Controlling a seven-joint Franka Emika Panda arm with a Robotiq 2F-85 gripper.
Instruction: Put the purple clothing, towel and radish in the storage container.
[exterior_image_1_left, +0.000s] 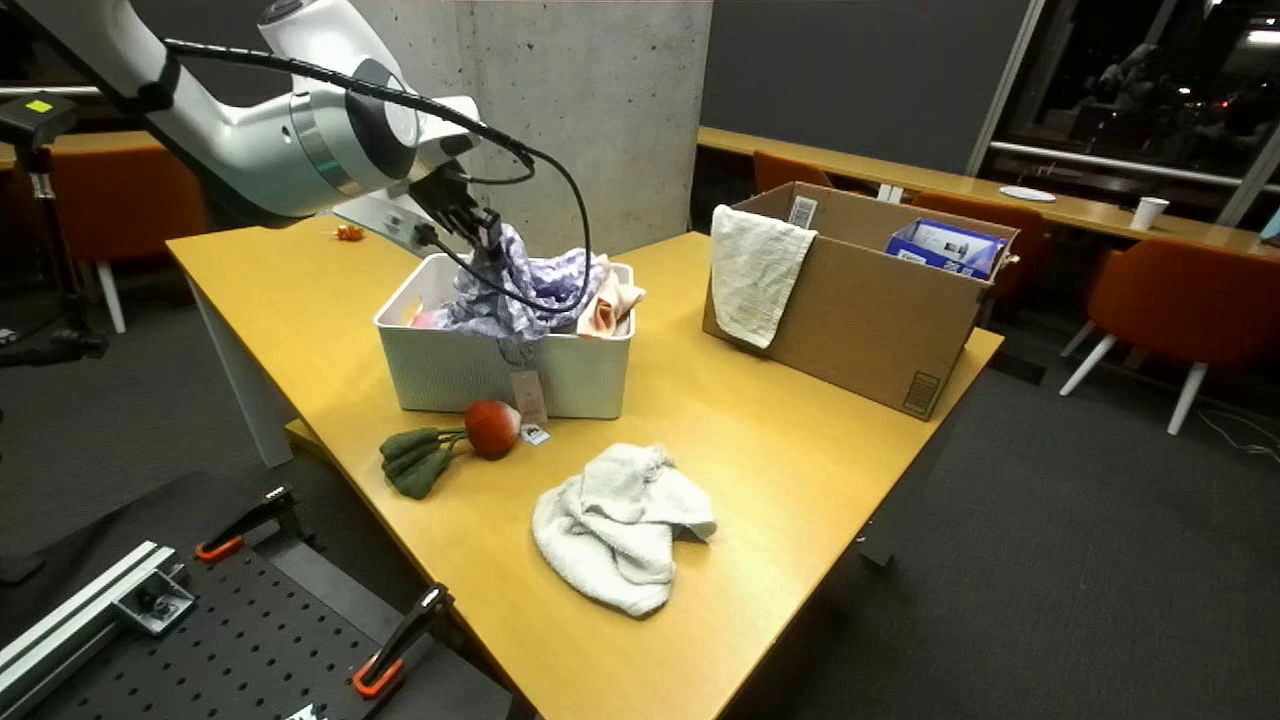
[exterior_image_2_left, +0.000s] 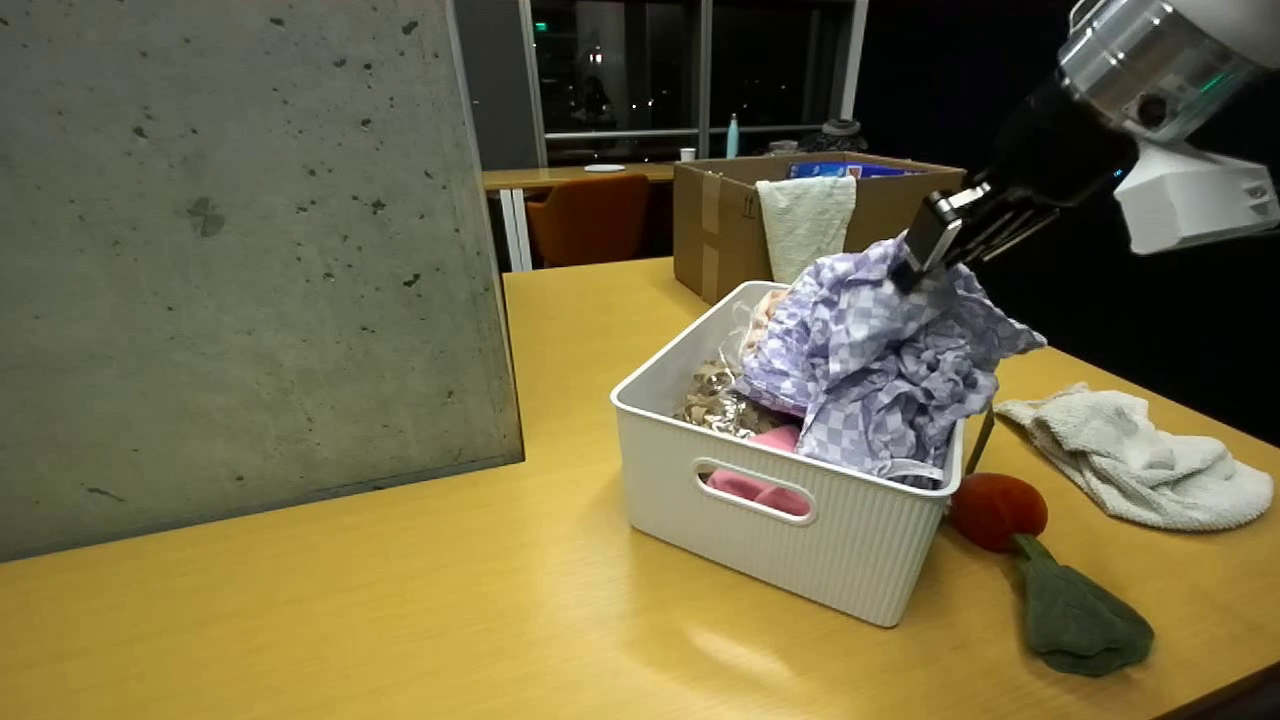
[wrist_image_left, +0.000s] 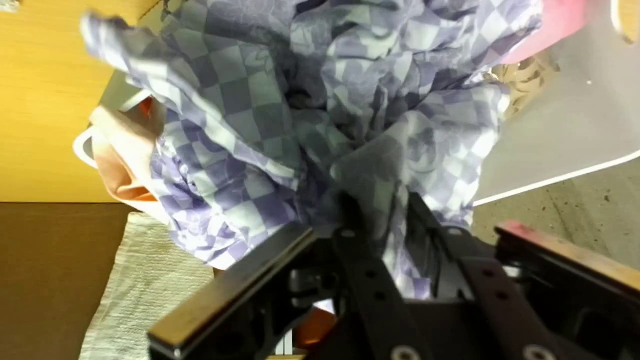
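Gripper (wrist_image_left: 382, 202) clamped on the purple clothing (exterior_image_2_left: 870, 370), which is bunched in and above the storage container (exterior_image_2_left: 795, 545), a flap past the rim: one item of three judged nearly placed, release outstanding. Remaining: radish (exterior_image_1_left: 491, 429) just outside the container by the left edge of the surface (exterior_image_1_left: 765, 450), and the towel (exterior_image_1_left: 622, 525) crumpled nearer its cut-off bottom corner in an exterior view. Towards the right corner, a white cloth (exterior_image_1_left: 758, 275) hangs over the cardboard box (exterior_image_1_left: 850, 325), probably not the towel meant.
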